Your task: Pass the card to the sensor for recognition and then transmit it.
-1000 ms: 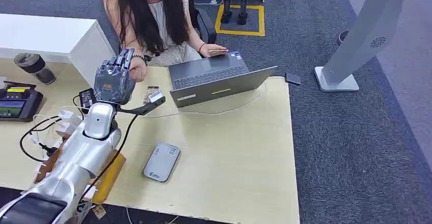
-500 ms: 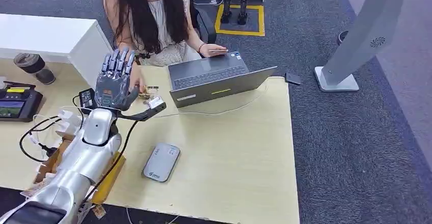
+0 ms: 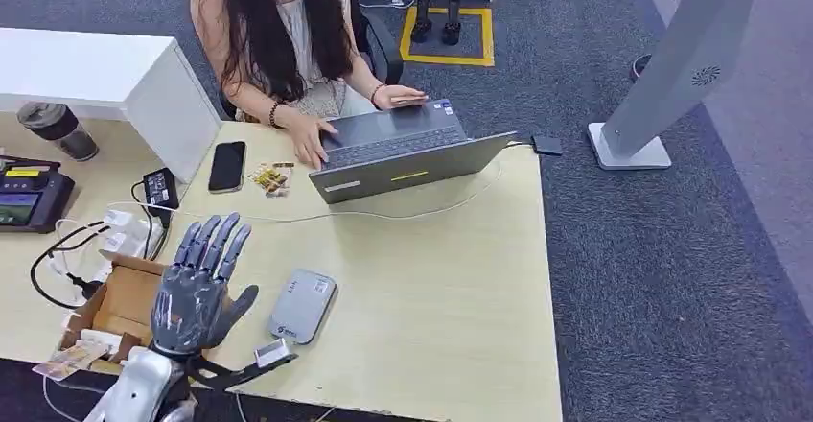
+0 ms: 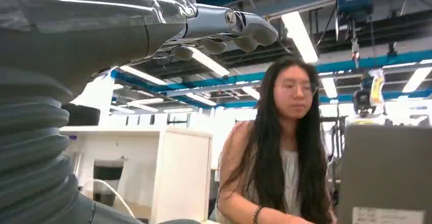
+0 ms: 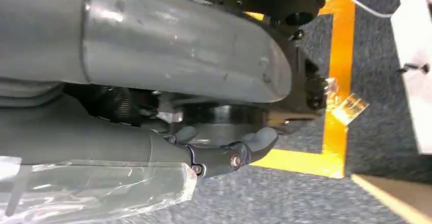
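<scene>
My left hand [image 3: 197, 293] is raised over the table's front edge, palm away from me, fingers spread and holding nothing. In the left wrist view its fingers [image 4: 229, 28] reach out bare toward the person [image 4: 285, 147]. The grey sensor pad [image 3: 302, 305] lies flat on the table just right of that hand. A few small card-like pieces [image 3: 270, 177] lie on the table near the person's hand [image 3: 309, 139], which rests by the laptop [image 3: 403, 152]. My right hand [image 5: 224, 152] hangs beside my body above the carpet, with nothing in it.
A black phone [image 3: 227, 166] lies left of the cards. An open cardboard box [image 3: 120, 302], cables and a charger [image 3: 158, 190] crowd the table's left side. A cup [image 3: 59, 129] and a black device [image 3: 29, 197] sit far left. A white stand [image 3: 671, 67] is on the carpet at right.
My left arm has pulled back from near the person's hand to the table's front edge, hand still spread. The person's hand has gone back to the laptop. A phone now shows on the table.
</scene>
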Robot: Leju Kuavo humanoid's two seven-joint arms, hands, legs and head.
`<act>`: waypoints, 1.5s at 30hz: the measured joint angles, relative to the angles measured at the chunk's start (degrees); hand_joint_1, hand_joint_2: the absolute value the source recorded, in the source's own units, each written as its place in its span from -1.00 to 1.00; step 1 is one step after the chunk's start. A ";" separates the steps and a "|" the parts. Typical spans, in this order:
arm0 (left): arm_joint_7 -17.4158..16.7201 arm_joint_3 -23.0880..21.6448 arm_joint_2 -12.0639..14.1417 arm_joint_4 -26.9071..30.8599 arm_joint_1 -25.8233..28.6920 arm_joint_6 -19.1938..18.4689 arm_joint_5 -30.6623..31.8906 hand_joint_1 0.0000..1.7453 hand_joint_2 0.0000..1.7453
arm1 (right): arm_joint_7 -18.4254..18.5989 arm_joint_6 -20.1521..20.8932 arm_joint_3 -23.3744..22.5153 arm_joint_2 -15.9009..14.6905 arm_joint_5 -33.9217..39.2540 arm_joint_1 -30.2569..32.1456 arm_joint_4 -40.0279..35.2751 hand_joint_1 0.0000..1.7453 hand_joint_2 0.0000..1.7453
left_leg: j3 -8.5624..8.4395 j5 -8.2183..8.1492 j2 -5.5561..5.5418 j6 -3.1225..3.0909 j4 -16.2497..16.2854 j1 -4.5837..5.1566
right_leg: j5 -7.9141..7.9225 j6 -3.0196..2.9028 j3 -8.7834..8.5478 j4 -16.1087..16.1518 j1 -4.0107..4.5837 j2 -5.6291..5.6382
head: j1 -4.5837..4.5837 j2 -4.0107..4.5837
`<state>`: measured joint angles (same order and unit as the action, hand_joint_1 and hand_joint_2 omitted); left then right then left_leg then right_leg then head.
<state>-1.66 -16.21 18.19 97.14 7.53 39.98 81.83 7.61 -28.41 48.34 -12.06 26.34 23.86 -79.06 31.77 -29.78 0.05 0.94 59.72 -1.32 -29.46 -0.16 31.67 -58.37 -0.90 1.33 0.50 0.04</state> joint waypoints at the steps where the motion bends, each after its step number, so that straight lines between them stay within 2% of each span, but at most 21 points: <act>1: 0.59 0.67 0.15 2.40 2.20 0.00 0.37 -1.00 1.00 | 0.00 0.00 -0.78 0.28 -0.11 0.62 -0.24 -1.00 -1.00 | 0.01 0.00 -0.02 0.00 0.00 0.00 | -0.01 0.01 0.00 0.01 0.01 -0.04 | 0.00 0.00; 4: 2.31 2.49 0.22 10.14 9.09 0.02 2.20 -1.00 1.00 | 0.00 -0.02 -3.07 1.16 -1.03 2.28 -1.22 -1.00 -1.00 | -0.02 -0.03 -0.02 -0.04 0.00 0.01 | -0.01 0.01 -0.04 0.02 0.00 -0.04 | 0.00 0.00; 7: -0.67 2.42 0.63 15.61 14.41 0.02 6.29 -1.00 1.00 | 0.31 0.00 -5.04 1.79 -1.96 3.77 -2.29 -1.00 -1.00 | -0.03 -0.04 -0.02 -0.06 0.01 0.01 | -0.02 0.02 -0.04 0.04 0.00 -0.05 | 0.04 0.00; 9: -2.56 2.40 1.20 18.10 16.56 0.00 7.56 -1.00 1.00 | 0.39 0.00 -6.03 2.10 -2.19 4.59 -2.99 -1.00 -1.00 | -0.03 -0.04 -0.05 -0.06 0.01 0.01 | -0.02 0.02 -0.06 0.04 0.00 -0.11 | 0.00 0.00; 14: -3.11 2.36 1.86 21.52 19.38 0.00 8.11 -1.00 1.00 | 0.42 0.00 -7.30 2.60 -2.40 5.83 -4.22 -1.00 -1.00 | -0.06 -0.03 -0.06 -0.06 0.00 0.00 | -0.01 0.02 -0.13 0.02 0.01 -0.15 | 0.02 0.00; 20: -4.01 2.34 2.27 23.09 20.54 0.00 8.20 -1.00 1.00 | 0.68 0.00 -7.60 2.69 -2.91 6.42 -5.00 -1.00 -1.00 | -0.12 -0.03 -0.07 -0.06 0.00 0.00 | 0.00 0.01 -0.21 0.02 0.00 -0.15 | 0.02 0.00; 24: -6.36 2.31 3.45 23.09 21.53 0.00 8.20 -1.00 1.00 | 2.80 -0.02 -8.13 2.67 -4.94 7.32 -6.31 -1.00 -1.00 | -0.12 -0.03 -0.09 -0.06 0.00 0.00 | 0.00 0.01 -0.21 0.02 0.01 -0.15 | 0.00 0.00; 29: -6.67 2.31 3.82 23.03 23.48 0.00 7.82 -1.00 1.00 | 4.57 -0.02 -8.72 2.67 -6.36 8.65 -8.41 -1.00 -1.00 | -0.11 -0.04 -0.09 -0.07 0.00 0.00 | -0.01 0.02 -0.18 0.03 0.00 -0.15 | 0.02 0.00; 34: -8.57 2.31 4.22 23.00 24.16 0.00 8.11 -1.00 1.00 | 3.76 0.00 -9.40 2.95 -7.19 9.33 -8.94 -1.00 -1.00 | -0.12 -0.04 -0.09 -0.07 0.00 0.00 | -0.02 0.03 -0.13 0.03 0.00 -0.15 | 0.00 0.00; 45: -8.59 2.34 4.68 23.00 26.35 0.00 8.17 -1.00 1.00 | 2.82 0.00 -10.88 3.95 -9.05 10.60 -9.16 -1.00 -1.00 | -0.13 -0.04 -0.09 -0.07 0.00 0.00 | -0.02 0.03 -0.15 0.03 0.00 -0.16 | 0.00 0.00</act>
<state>-10.25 -13.88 22.86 120.15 33.88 39.98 90.01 10.43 -28.41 37.46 -8.11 17.29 34.46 -88.21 31.64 -29.82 -0.04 0.87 59.72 -1.32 -29.47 -0.14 31.52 -58.34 -0.89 1.17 0.50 0.04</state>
